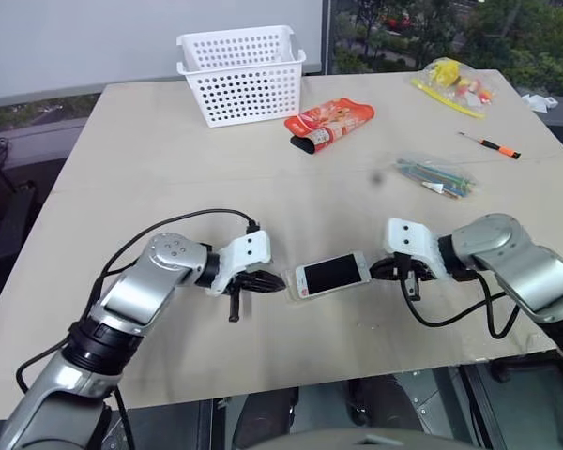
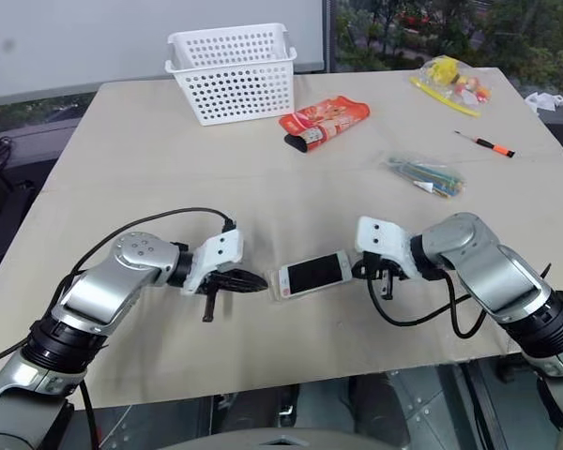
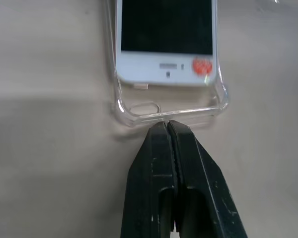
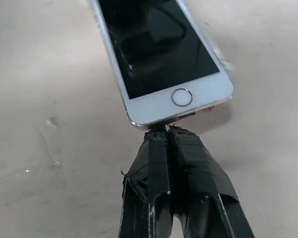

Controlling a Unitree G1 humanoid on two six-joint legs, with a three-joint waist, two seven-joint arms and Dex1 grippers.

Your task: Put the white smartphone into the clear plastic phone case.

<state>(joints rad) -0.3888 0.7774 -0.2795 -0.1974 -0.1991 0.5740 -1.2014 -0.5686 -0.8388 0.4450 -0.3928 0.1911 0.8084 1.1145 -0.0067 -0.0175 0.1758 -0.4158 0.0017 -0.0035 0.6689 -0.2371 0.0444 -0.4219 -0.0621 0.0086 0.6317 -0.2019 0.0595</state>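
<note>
the phone [image 1: 332, 275] lies screen up near the front edge of the worktop [image 1: 150, 169], between the two arms. its end with the earpiece and a red sticker sits inside the clear case [image 3: 139, 106], short of the case's end wall, so a strip of empty shell shows beyond it. the home-button end sticks out toward the right arm, and it looks slightly raised, though that is hard to be sure of.

left pincer [image 3: 168, 125] has its fingers pressed together, tips right against the case's outer end edge. right pincer [image 4: 165, 130] is also closed tight with nothing between the fingers, tips touching the phone's bottom edge just below the home button. so the two pincers face each other with phone and case between them.

further back on the worktop: a white basket [image 1: 241, 73] at the far edge, a red packet [image 1: 328, 123] beside it, a clear bag of coloured sticks [image 1: 433, 176] to the right, a small screwdriver [image 1: 490, 144] beyond that, and a yellow bag [image 1: 453, 84] at the far right corner.
</note>
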